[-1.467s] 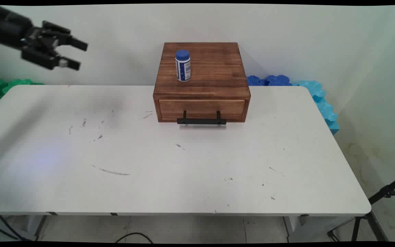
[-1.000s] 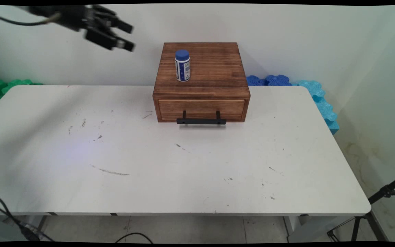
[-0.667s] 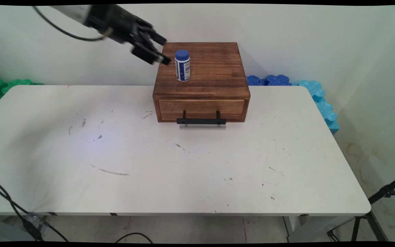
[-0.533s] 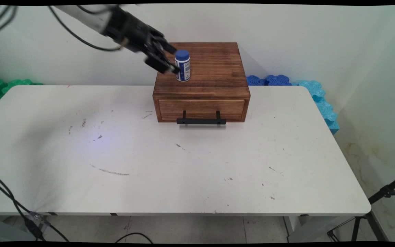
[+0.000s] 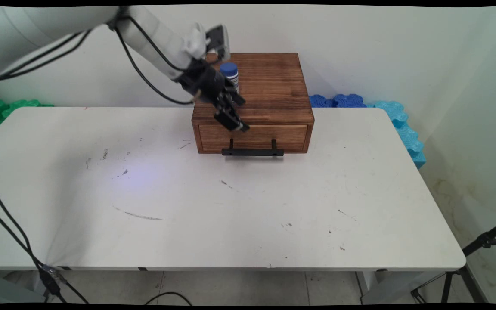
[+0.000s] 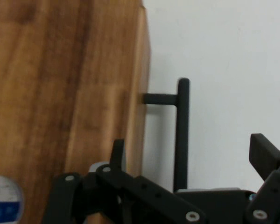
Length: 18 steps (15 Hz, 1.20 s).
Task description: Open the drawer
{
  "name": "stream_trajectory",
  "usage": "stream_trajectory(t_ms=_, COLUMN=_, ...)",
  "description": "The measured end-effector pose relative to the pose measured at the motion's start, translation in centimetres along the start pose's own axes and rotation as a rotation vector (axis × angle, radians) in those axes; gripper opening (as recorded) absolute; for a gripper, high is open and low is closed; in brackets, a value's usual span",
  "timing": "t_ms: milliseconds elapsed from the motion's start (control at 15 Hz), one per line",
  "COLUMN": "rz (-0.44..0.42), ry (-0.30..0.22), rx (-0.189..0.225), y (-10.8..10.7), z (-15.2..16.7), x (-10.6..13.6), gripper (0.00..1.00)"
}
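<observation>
1. White wall stands behind a white table (image 5: 230,224) whose top is marked with dark scuffs; green foam pieces (image 5: 4,110) lie at its far left corner and blue foam pieces (image 5: 373,110) run along its far right side.
2. A wooden drawer box (image 5: 274,90) sits at the table's far middle, its drawer shut, with a black bar handle (image 5: 253,151) on the front face.
3. A small white bottle with a blue cap (image 5: 230,73) stands upright on the box's top, toward its left side; the arm partly covers it in the main view.
4. The white arm reaches in from the upper left, with black cables hanging from it.
5. The gripper (image 5: 236,115) points down and to the right, over the box's front left edge, just above the drawer front and above the handle.
6. Its two fingers are spread apart and hold nothing; the lower fingertip (image 5: 241,127) lies in front of the drawer face's top edge.
7. In the hand view the gripper (image 6: 191,161) straddles the handle (image 6: 182,135): one finger (image 6: 117,151) lies over the box's wood (image 6: 60,93), the other finger (image 6: 266,154) over the bare table (image 6: 233,56).
8. A corner of the bottle (image 6: 4,203) shows at that view's lower left.
9. A black tripod leg (image 5: 485,243) stands on the floor at the right.
</observation>
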Motion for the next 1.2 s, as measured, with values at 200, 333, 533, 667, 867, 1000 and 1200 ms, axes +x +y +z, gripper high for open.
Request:
stream_trajectory(t_ms=200, rz=0.029, ry=-0.055, rx=-0.029, y=1.1, z=2.4, x=0.0, gripper=1.0)
stream_trajectory(t_ms=333, rz=0.045, ry=-0.081, rx=-0.041, y=1.6, z=3.4, x=-0.1, gripper=1.0)
stream_trajectory(t_ms=533, rz=0.071, ry=-0.121, rx=-0.056, y=2.4, z=4.9, x=-0.4, gripper=1.0)
stream_trajectory(t_ms=667, rz=0.085, ry=-0.141, rx=-0.06, y=2.7, z=5.8, x=-0.7, gripper=1.0)
stream_trajectory(t_ms=867, rz=0.104, ry=-0.161, rx=-0.058, y=3.0, z=7.2, x=-1.0, gripper=1.0)
stream_trajectory(t_ms=1000, rz=0.112, ry=-0.168, rx=-0.054, y=3.1, z=8.2, x=-1.2, gripper=1.0)
stream_trajectory(t_ms=1200, rz=0.122, ry=-0.175, rx=-0.039, y=3.1, z=9.5, x=-1.3, gripper=1.0)
